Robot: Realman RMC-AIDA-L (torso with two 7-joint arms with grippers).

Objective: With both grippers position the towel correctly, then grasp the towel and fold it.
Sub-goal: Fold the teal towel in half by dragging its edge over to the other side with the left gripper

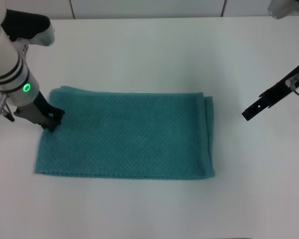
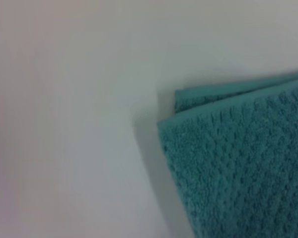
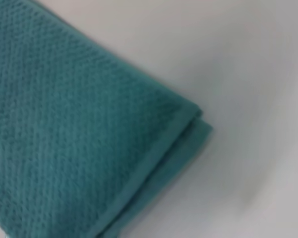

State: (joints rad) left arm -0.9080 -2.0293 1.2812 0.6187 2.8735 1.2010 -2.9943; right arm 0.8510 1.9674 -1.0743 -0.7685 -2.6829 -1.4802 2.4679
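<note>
The teal-green waffle-weave towel [image 1: 124, 134] lies flat on the white table, folded in layers, with doubled edges showing at its right side. My left gripper [image 1: 52, 121], a broad black claw, is down on the towel's left edge near the far left corner. My right gripper [image 1: 250, 113], a slim black bar, hangs above bare table to the right of the towel, apart from it. The left wrist view shows a layered corner of the towel [image 2: 238, 163]. Another doubled corner of the towel [image 3: 74, 129] fills the right wrist view.
The white table [image 1: 149, 50] stretches around the towel on all sides. Its far edge meets a pale wall at the back. Nothing else lies on it.
</note>
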